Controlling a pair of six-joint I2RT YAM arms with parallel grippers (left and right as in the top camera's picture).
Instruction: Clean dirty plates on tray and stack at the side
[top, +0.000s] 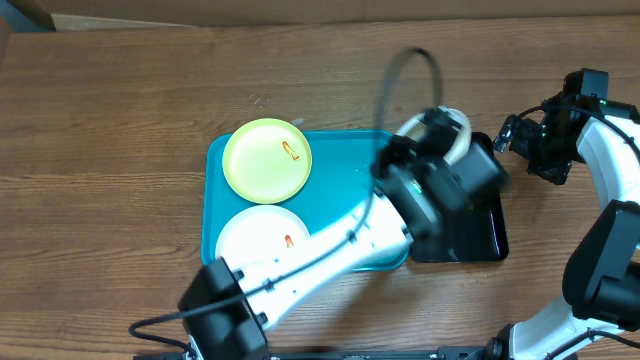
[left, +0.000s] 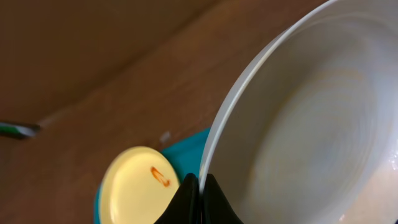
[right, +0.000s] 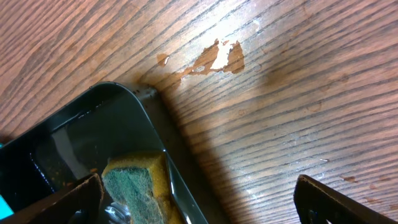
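Woodgrain table (top: 120, 100), wet in one spot, carries the tray (top: 345, 185); left tool (left: 200, 186) clamps a white plate (left: 311, 124), right tool (right: 198, 190) gapes.

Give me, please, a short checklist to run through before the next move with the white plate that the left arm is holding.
1. Left gripper shut on the rim of the held white plate: ok.
2. Held white plate clean all over: cannot tell; the face in the left wrist view shows no red smear, but part is out of frame.
3. Right gripper open and empty: ok.
4. Sponge lying in the black tray: ok.
5. Yellow-green plate and second white plate on the turquoise tray clean: not ok, each shows a red smear.
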